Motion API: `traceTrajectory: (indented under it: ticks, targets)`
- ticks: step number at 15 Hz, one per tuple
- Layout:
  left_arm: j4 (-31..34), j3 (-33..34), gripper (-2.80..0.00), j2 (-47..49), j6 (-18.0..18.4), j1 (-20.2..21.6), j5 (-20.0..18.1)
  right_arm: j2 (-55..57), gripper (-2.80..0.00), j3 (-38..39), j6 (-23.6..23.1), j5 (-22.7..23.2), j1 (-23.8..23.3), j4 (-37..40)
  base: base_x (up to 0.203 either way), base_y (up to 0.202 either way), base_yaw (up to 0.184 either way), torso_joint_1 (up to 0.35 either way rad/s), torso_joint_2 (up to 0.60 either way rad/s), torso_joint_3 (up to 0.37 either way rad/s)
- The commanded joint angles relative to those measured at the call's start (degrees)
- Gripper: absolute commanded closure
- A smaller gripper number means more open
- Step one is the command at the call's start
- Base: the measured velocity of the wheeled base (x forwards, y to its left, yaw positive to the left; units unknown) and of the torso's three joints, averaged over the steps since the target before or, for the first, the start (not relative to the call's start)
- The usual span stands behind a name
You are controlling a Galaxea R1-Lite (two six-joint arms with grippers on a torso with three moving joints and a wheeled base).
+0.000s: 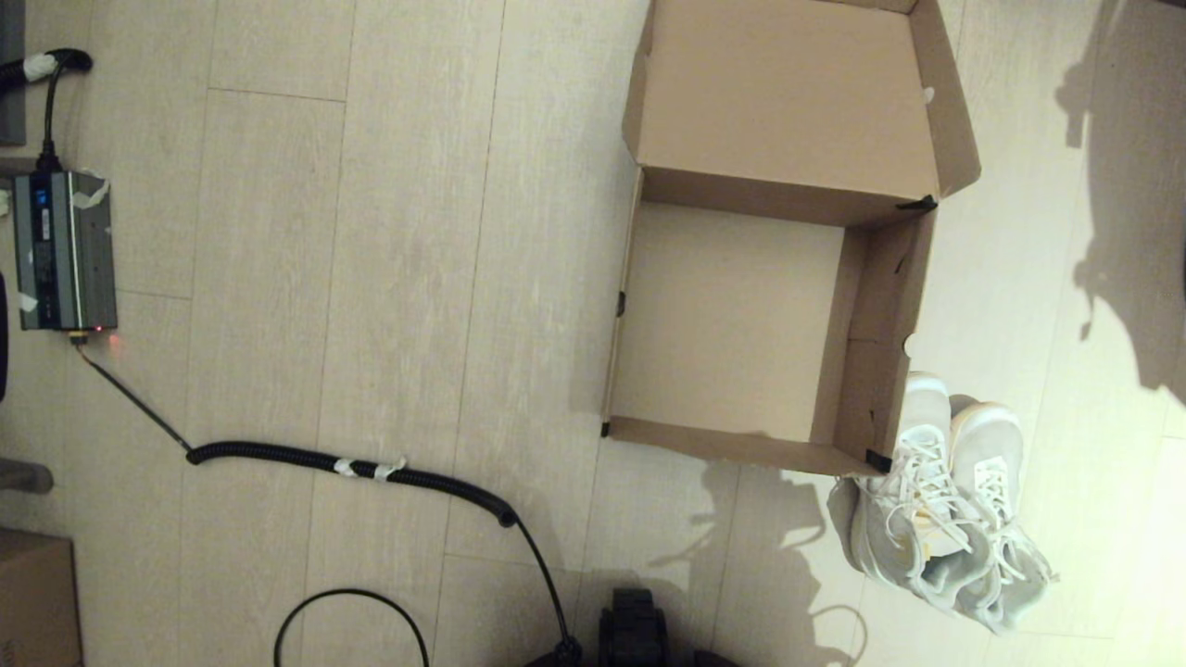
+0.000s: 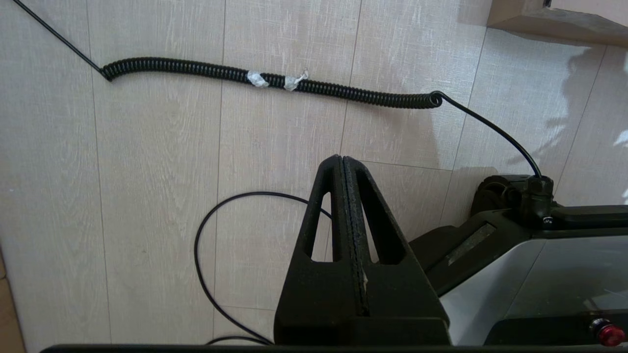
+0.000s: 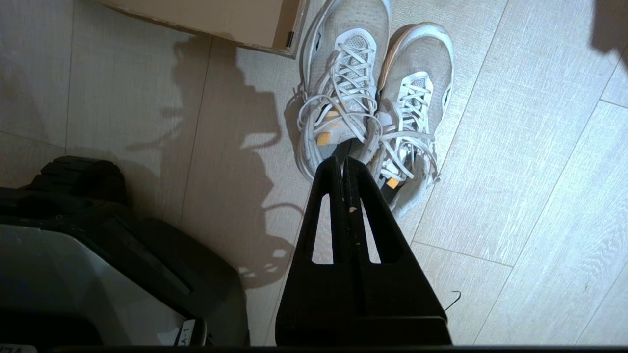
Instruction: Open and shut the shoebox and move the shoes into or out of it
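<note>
floor (image 1: 389, 232): carries everything listed here.
shoebox (image 1: 732, 324): ahead of me, right of centre, lid flap thrown back on the far side, nothing inside.
shoes (image 1: 945, 509): a pair side by side on the floor, outside the shoebox, just beside its near right corner, toes toward the box wall, heels toward me.
coiled cable (image 1: 361, 463): on the floor left of the shoebox, running from near my base out to the left.
power unit (image 1: 65, 250): far left, well apart from the shoebox, at the cable's far end.
carton (image 1: 37, 593): near left corner.
my left hand (image 2: 342, 162): over the floor near my base, the coiled cable beyond it.
my right hand (image 3: 342, 162): above the heels of the shoes.
</note>
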Motion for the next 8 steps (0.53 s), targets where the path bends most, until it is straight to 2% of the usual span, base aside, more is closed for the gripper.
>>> traceTrajectory:
  ticks: [1, 5, 8]
  targets:
    - [-0.01, 0.00, 0.00, 0.07, -0.02, 0.00, 0.02, -0.05, 0.00, 0.08, -0.06, 0.00, 0.04, 0.09, 0.000, 0.000, 0.000, 0.000, 0.00, 0.000]
    - [-0.01, 0.00, 0.00, 0.07, -0.02, 0.00, 0.02, -0.05, 0.00, 1.05, -1.38, 0.27, 0.01, -2.36, 0.000, 0.000, 0.000, 0.000, 0.00, 0.000]
    - [-0.01, 0.00, 0.00, 0.07, -0.02, 0.00, 0.02, -0.05, 0.00, 1.05, -0.11, 0.08, -0.03, -2.54, 0.000, 0.000, 0.000, 0.000, 0.00, 0.000]
